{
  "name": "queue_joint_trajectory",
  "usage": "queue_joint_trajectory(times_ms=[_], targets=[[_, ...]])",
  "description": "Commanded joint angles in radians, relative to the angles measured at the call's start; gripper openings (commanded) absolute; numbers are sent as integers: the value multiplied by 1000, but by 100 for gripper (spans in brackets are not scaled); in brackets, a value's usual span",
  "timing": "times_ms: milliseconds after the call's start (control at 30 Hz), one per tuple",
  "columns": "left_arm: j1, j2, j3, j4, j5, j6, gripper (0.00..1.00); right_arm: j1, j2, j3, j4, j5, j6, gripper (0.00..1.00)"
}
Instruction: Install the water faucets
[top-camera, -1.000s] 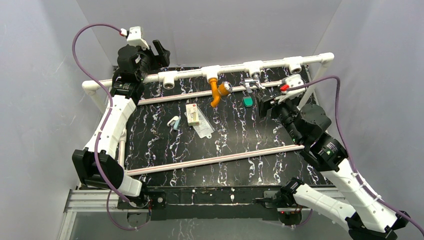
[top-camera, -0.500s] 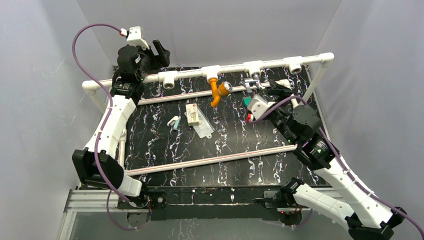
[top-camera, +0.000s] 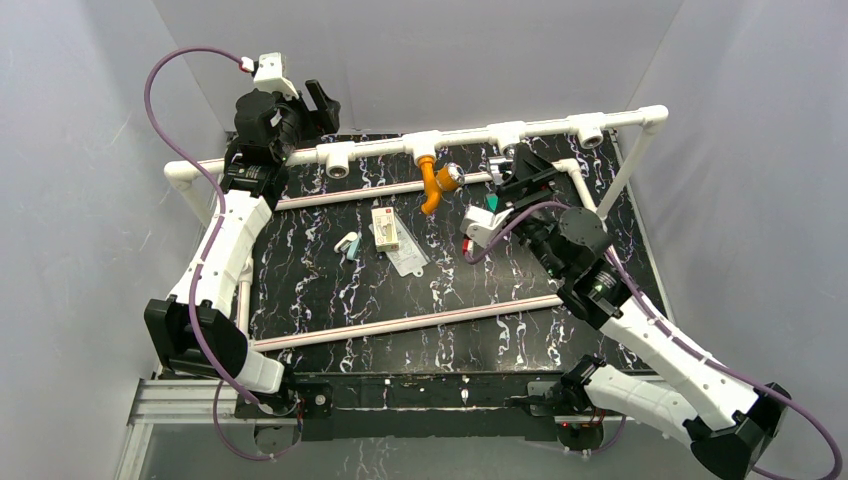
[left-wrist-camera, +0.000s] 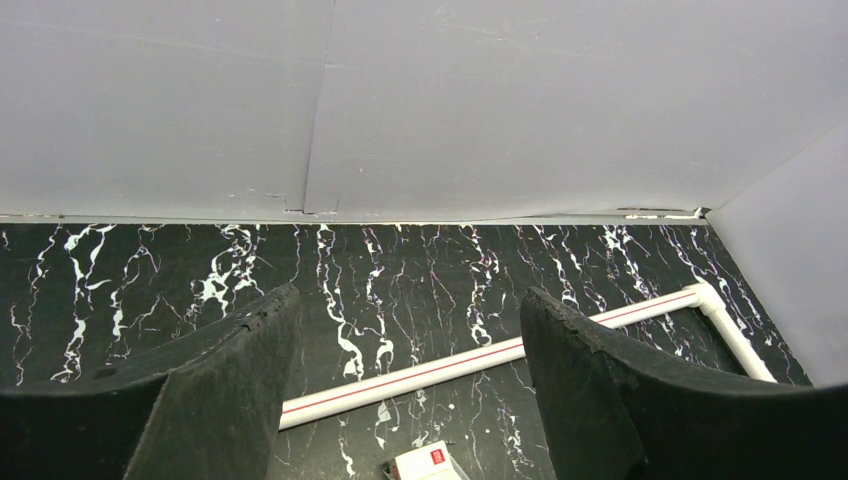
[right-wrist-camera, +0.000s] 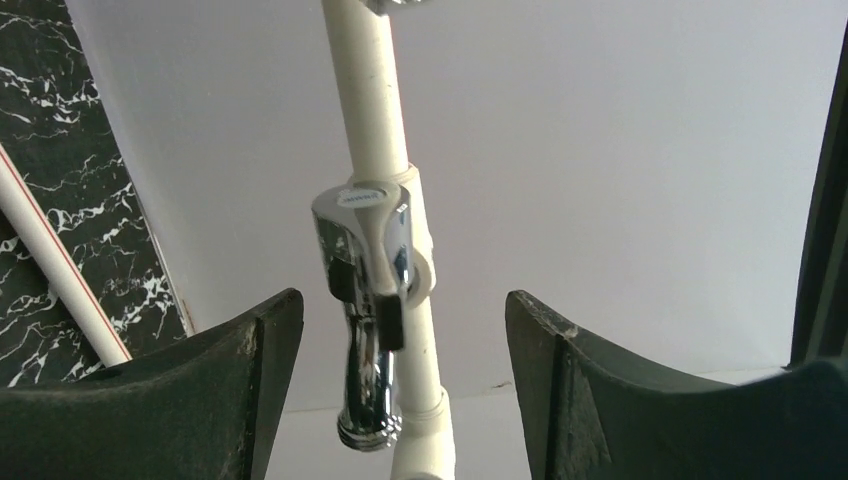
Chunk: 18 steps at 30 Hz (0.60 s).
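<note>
1. See the right gripper (right-wrist-camera: 400, 305) spread wide and empty, with one finger on either side of the chrome faucet (right-wrist-camera: 365, 300) and apart from it.
2. Advance until both pads flank the faucet's stout body, then close squarely. Avoid pinching the handle, which would likely swing or slip.
3. Line the wrist's turning axis up with the faucet's stem before twisting, to spare cross-threading in the tee socket (right-wrist-camera: 422, 265). Cannot tell from here how far home the thread sits.
4. Treat the orange faucet (top-camera: 433, 188) as hanging spout-down from its own socket, farther left along the white pipe (top-camera: 375, 150).
5. Leave the left gripper (left-wrist-camera: 407, 293) gaping and empty, parked high near the pipe's far left end.
</note>
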Motion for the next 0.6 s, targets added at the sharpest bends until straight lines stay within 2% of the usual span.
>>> queue_joint_trajectory(times_ms=[0,567], targets=[[12,122,-113,-272,-12,4,78,20,27,-13,134,9,-120,79],[14,121,-113,-272,-12,3,78,31,84,-43,219,95,-55,60]])
